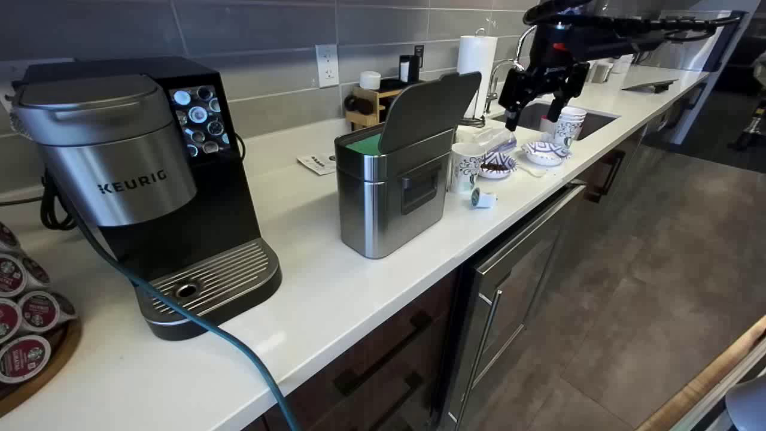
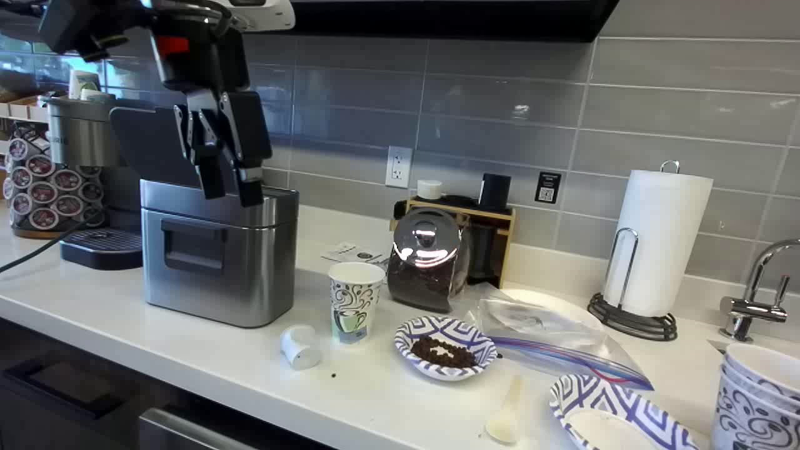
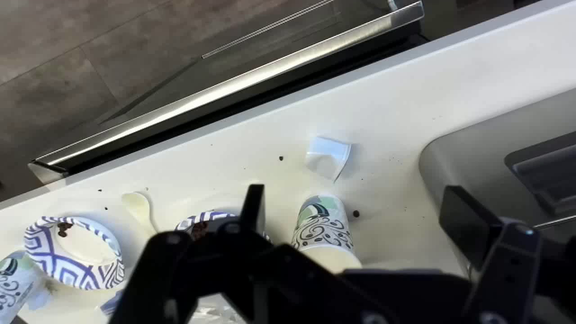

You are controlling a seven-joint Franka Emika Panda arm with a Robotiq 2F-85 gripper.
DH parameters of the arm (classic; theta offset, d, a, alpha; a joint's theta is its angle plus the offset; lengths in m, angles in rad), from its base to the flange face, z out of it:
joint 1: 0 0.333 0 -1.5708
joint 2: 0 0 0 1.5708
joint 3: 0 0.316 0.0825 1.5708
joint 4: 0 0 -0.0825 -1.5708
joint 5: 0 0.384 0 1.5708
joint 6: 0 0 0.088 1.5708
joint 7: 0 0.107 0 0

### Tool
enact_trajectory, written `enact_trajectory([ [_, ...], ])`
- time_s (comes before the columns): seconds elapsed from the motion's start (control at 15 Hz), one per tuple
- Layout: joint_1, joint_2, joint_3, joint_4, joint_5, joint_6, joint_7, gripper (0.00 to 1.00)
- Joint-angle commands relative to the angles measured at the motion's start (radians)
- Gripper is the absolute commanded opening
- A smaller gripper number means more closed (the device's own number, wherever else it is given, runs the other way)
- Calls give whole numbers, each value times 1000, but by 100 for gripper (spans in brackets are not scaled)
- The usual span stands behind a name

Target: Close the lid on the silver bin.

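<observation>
White counter [image 1: 317, 266] bears the silver bin [image 1: 389, 203], its raised lid [image 1: 426, 111] near but clear of the claw [image 1: 533, 121], fingers [image 3: 467, 222] apart

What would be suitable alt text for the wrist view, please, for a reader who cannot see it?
The open, empty pincer hangs over a white countertop, a patterned paper cup showing between its fingers. The silver bin is partly in view at right. To its left lie a small white pod, a pale spoon and patterned paper bowls.
</observation>
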Motion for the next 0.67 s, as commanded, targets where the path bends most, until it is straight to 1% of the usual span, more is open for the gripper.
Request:
enact_trajectory([
  [0.0, 19, 1, -18, 2, -8, -3, 5, 100],
  [0.33, 19, 1, -18, 2, -8, -3, 5, 100],
  [0.4, 30, 21, -22, 8, 8, 5, -23, 100],
  [0.47, 48, 46, -27, 8, 35, 37, -49, 100],
  [0.6, 73, 41, -33, -9, 70, 74, -66, 100],
])
